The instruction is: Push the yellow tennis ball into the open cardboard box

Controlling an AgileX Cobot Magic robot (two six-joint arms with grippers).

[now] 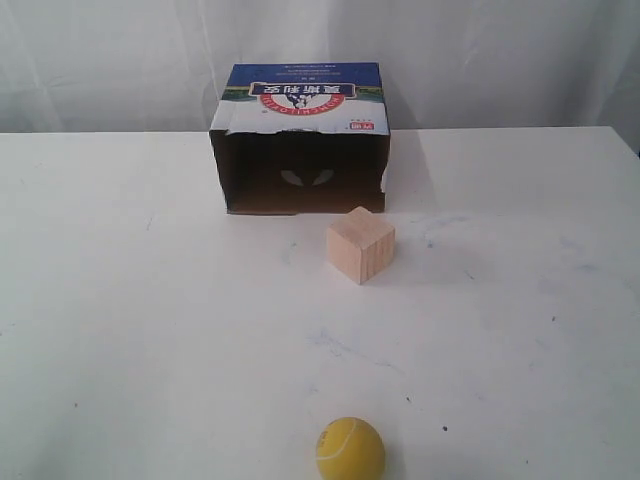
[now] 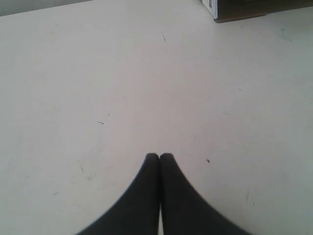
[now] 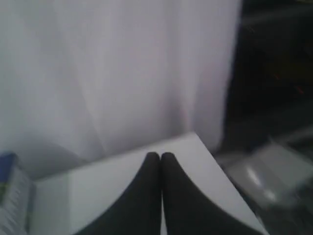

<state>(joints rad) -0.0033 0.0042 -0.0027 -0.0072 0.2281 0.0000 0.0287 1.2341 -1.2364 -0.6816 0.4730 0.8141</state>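
Note:
The yellow tennis ball (image 1: 350,448) rests at the near edge of the white table (image 1: 140,300) in the exterior view. The open cardboard box (image 1: 300,140) lies at the far middle, its dark mouth facing the ball and its blue printed panel on top. One corner of the box (image 2: 239,9) shows in the left wrist view. My left gripper (image 2: 159,156) is shut over bare table, with nothing held. My right gripper (image 3: 159,155) is shut and empty, aimed at a far table corner and the white curtain. Neither gripper appears in the exterior view.
A pale wooden cube (image 1: 360,244) stands between the ball and the box mouth, slightly right of the straight line. A blurred blue box edge (image 3: 11,188) sits at the side of the right wrist view. Beyond the table corner (image 3: 195,142) the room is dark.

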